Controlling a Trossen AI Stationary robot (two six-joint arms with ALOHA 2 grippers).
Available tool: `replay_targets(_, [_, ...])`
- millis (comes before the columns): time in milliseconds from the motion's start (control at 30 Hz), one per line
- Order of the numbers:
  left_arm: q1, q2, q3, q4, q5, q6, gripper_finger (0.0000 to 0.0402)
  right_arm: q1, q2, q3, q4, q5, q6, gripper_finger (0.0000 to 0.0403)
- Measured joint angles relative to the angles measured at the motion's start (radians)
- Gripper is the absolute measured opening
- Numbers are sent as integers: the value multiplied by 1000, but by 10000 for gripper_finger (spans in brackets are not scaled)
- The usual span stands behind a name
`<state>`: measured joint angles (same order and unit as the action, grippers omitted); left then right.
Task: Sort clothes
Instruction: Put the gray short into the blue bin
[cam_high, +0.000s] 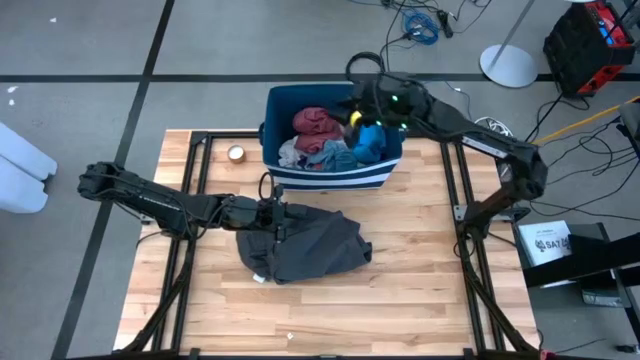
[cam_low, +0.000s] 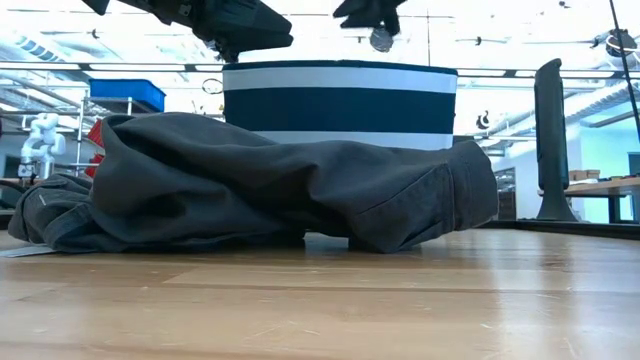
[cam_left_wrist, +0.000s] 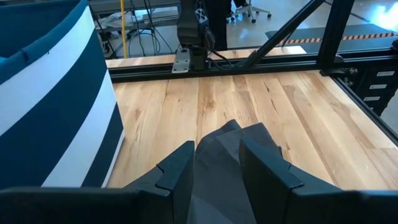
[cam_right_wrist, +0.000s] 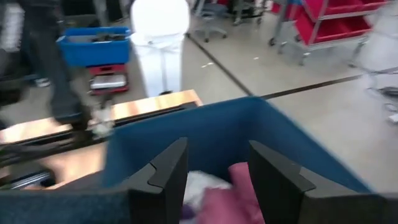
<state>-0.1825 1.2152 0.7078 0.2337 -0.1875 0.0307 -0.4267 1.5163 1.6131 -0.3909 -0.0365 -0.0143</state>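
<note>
Garments are lying in two places: a large dark grey fabric garment (cam_high: 305, 245) is sprawling crumpled on the light wooden slatted tabletop (cam_high: 400, 300), just in front of the rigid dark blue bin with white stripes (cam_high: 330, 178), while maroon (cam_high: 317, 122), bright blue (cam_high: 369, 143) and small blue-grey (cam_high: 325, 156) soft pieces are sitting heaped inside that bin.

The left gripper (cam_high: 272, 212) is hovering over the grey garment's back-left part, and its dark fingers (cam_left_wrist: 180, 174) are standing apart with a fold of grey fabric showing in the gap beneath them; whether they are touching it I cannot tell. The garment's long axis is running across the table from the left gripper toward the right side, so the bulk of it is lying ahead of and beyond those jaws. This arm is plainly the nearer one to the grey piece.

The right gripper (cam_high: 372, 112) is hanging over the bin's right rear part, above the bright blue and maroon pieces (its jaws are parted in the right wrist view (cam_right_wrist: 211, 174), holding nothing), so it is the nearer one to the bin's contents.

The grey garment is looking thick and heavy, with seamed edges and deep folds, mounded high in the low view (cam_low: 280, 185). A small round object (cam_high: 236, 153) is resting on the table left of the bin.
</note>
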Motion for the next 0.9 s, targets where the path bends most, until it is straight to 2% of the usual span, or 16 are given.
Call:
replay_targets(167, [0,0,0,0,0,-3,137,107,-68,0,-161,-26,33,153])
replay_targets(300, [0,0,0,0,0,-24,137,211,-83,-2,-408,-48,57,153])
replay_targets(367, [0,0,0,-2,0,-25,137,271,-83,-35,-504,-48,94,153])
replay_targets(433, [-1,0,0,-16,0,-25,137,335,-83,-98,-529,-47,147,153])
replay_targets(533, [-2,0,0,-64,22,-26,137,435,-84,-232,-446,-41,224,153])
replay_targets(767, [-4,0,0,-267,207,-166,137,628,-84,-593,62,-35,374,153])
replay_targets(900, [-21,0,0,-341,266,-220,137,692,-84,-721,244,67,424,153])
